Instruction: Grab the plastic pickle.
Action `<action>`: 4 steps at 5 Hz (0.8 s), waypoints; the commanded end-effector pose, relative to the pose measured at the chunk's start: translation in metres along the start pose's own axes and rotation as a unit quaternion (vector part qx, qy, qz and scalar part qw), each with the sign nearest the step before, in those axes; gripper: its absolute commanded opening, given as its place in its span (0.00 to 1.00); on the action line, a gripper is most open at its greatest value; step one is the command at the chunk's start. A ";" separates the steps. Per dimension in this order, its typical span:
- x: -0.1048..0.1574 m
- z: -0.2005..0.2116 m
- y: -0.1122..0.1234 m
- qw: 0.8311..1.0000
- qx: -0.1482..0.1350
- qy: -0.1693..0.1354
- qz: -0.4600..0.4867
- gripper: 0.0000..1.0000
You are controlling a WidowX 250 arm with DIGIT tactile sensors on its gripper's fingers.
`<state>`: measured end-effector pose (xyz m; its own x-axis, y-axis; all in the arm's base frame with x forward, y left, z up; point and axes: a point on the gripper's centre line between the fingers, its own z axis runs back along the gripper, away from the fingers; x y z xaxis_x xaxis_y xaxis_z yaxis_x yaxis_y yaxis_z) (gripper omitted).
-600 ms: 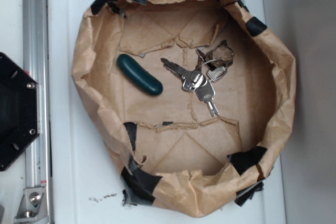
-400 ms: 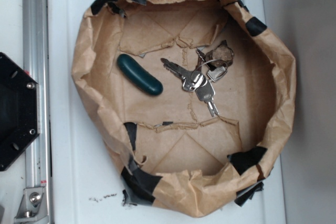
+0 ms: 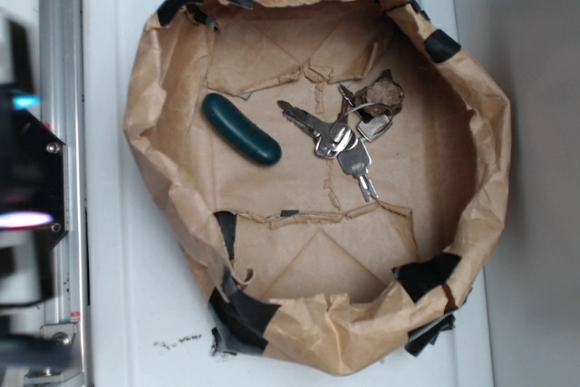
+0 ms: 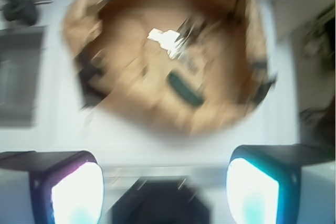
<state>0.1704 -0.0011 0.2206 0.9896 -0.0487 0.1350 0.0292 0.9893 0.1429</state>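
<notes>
The plastic pickle (image 3: 240, 129), a dark teal-green oblong, lies on the floor of a crumpled brown paper bowl (image 3: 489, 133), in its left half. My gripper (image 3: 23, 160) is a blurred dark shape with two glowing pads at the far left edge, well outside the bowl and left of the pickle. The wrist view is blurred: the pickle (image 4: 185, 88) sits far ahead inside the bowl (image 4: 89, 93), and my gripper (image 4: 165, 192) is open, its two bright fingertips wide apart with nothing between them.
A silver bunch of keys (image 3: 340, 138) with a brown fob lies right of the pickle, seen as a bright smear of keys (image 4: 165, 38) in the wrist view. A metal rail (image 3: 59, 43) runs along the left side. Black tape patches hold the bowl rim.
My gripper has come into the exterior view at the left edge, blurred by motion, over the black mount. The pickle and the keys have not moved.
</notes>
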 end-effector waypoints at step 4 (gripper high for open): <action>0.041 -0.146 0.046 0.995 -0.048 0.036 -0.075 1.00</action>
<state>0.2300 0.0694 0.0792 0.9853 -0.1707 0.0011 0.1706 0.9848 0.0339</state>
